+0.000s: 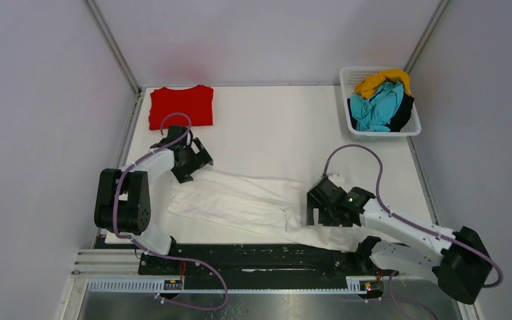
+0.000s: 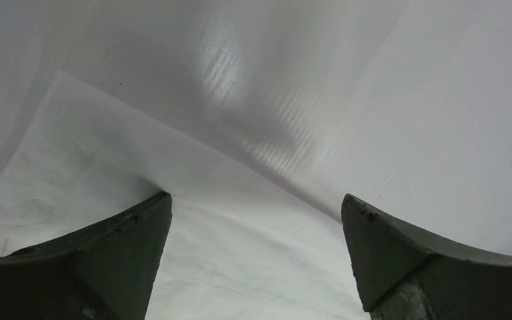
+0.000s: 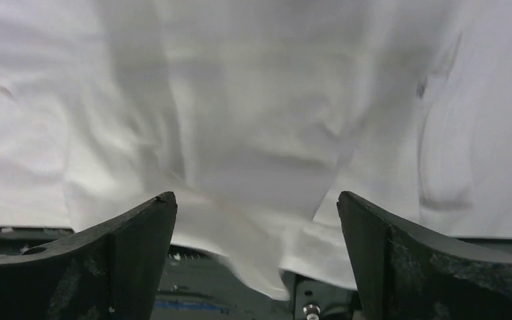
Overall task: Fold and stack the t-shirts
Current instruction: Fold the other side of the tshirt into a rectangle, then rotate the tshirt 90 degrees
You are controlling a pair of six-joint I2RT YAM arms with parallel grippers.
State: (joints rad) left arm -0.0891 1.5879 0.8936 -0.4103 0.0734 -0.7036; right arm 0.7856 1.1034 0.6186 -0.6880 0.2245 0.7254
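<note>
Left gripper [image 2: 256, 217] and right gripper [image 3: 257, 210] both hang wide open over the spread-out white t-shirt [image 1: 240, 200], grasping nothing. 1 red t-shirt [image 1: 181, 105] sits folded at the far left.

T-shirts: five visible in all. One white t-shirt [image 1: 240, 200]. One red t-shirt [image 1: 181, 107]. Three more bunched together: one yellow t-shirt [image 1: 380, 81], one teal t-shirt [image 1: 377, 110], one black t-shirt [image 1: 403, 115]; can't tell whether more lie under those three. Baskets: one, a white lattice basket [image 1: 347, 77]. Tables: one table [image 1: 273, 127]. Robot arms: two. Grippers: two, the left gripper [image 1: 197, 160] and the right gripper [image 1: 317, 208], two fingers on each, so four fingers total. Purple cables: two, one per arm.
</note>
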